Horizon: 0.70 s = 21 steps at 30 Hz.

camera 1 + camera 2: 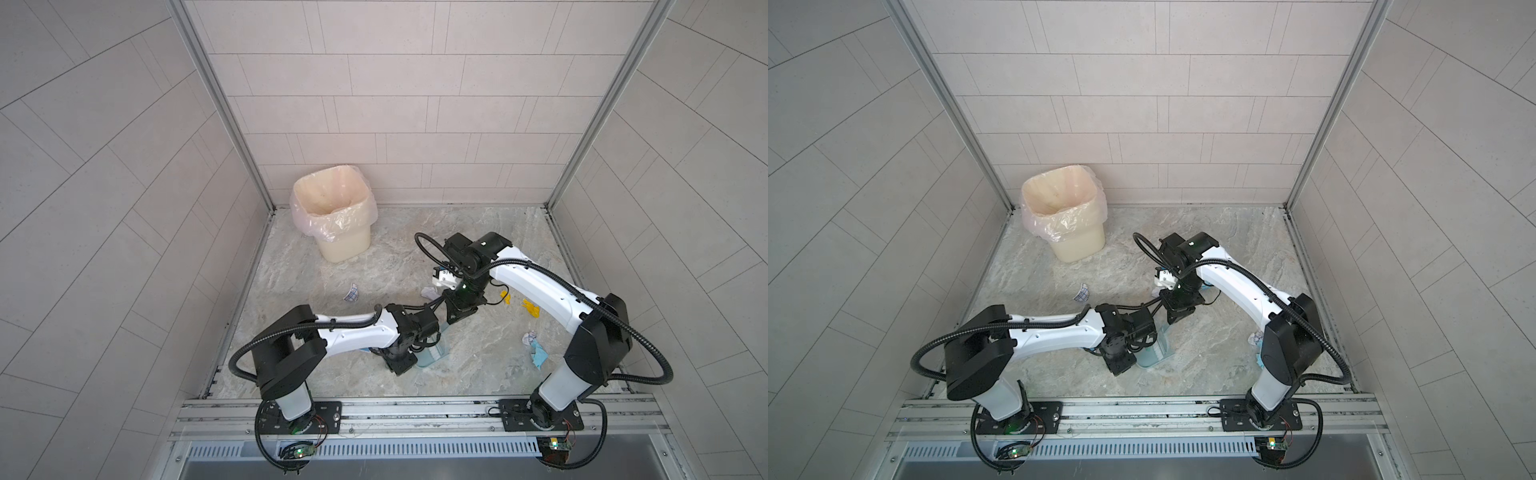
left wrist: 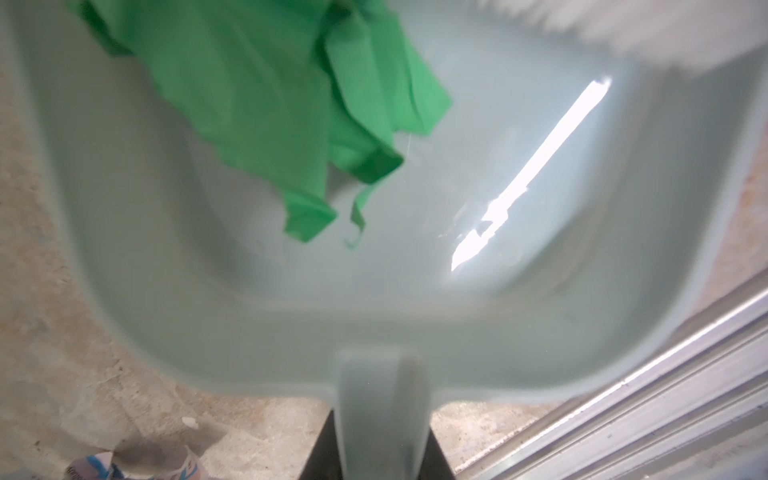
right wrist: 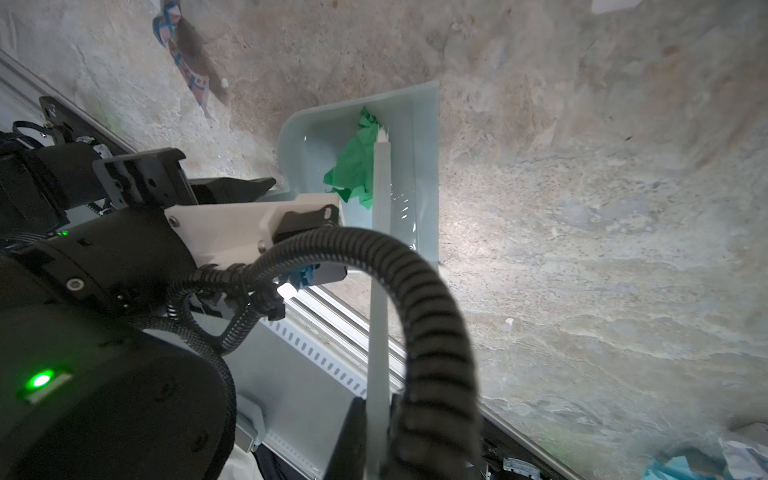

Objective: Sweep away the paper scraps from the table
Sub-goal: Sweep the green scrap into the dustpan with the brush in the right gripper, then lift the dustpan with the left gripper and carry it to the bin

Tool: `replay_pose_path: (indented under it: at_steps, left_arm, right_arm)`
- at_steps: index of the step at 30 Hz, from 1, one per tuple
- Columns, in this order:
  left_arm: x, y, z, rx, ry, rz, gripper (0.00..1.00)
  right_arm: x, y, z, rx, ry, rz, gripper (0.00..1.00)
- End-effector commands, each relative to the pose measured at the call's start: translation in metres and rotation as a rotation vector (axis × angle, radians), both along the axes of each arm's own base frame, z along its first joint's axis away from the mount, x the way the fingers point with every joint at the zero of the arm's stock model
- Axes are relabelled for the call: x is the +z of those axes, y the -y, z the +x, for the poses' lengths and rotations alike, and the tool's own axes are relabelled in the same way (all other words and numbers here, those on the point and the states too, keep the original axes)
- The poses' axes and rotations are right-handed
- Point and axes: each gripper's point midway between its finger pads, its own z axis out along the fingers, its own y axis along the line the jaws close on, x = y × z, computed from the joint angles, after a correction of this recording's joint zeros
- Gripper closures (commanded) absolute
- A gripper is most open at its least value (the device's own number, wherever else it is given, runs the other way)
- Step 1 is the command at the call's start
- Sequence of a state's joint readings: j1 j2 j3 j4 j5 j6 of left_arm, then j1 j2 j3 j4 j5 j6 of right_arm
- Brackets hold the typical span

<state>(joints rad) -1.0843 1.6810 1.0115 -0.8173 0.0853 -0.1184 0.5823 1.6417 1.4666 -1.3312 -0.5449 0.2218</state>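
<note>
The left claw [image 2: 383,444] closed on the dustpan [image 2: 498,311] handle; the right claw [image 3: 376,436] closed on the brush [image 3: 382,187] handle. A green paper scrap [image 2: 257,104] lay inside the dustpan.

Overhead view of the veined table [image 1: 1204,374]. A lined bin [image 1: 1077,249] stands in the far left corner. Both arms meet mid-table, where a brush [image 1: 1164,330] slants into a pale blue dustpan [image 1: 1154,355]. A grid-printed paper scrap [image 1: 1081,294] lies to their left, and more scraps [image 1: 1254,338] lie beside the right arm.
</note>
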Motion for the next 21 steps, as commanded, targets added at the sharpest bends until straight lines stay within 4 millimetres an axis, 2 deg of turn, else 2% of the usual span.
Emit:
replay_pose_path:
  at_steps: [1,5,8,12,21]
  left_arm:
    - [0.002,-0.001,0.002,-0.005,0.006,0.008,1.0]
    - [0.003,-0.002,0.002,0.006,0.01,0.008,1.0]
    - [0.007,-0.004,0.003,0.019,0.027,0.004,1.0]
    - [0.012,-0.008,0.005,0.045,0.053,-0.003,1.0]
    - [0.047,-0.021,0.011,0.127,0.141,-0.033,1.0]
  right_arm:
    - [0.011,0.002,-0.008,-0.006,0.001,0.031,1.0]
    - [0.011,0.028,0.002,-0.059,0.044,-0.042,1.0]
    - [0.021,0.044,0.014,-0.13,0.092,-0.04,1.0]
    - [0.035,0.057,0.022,-0.197,0.126,-0.013,1.0]
    - [0.053,0.085,0.037,-0.348,0.204,0.032,1.0]
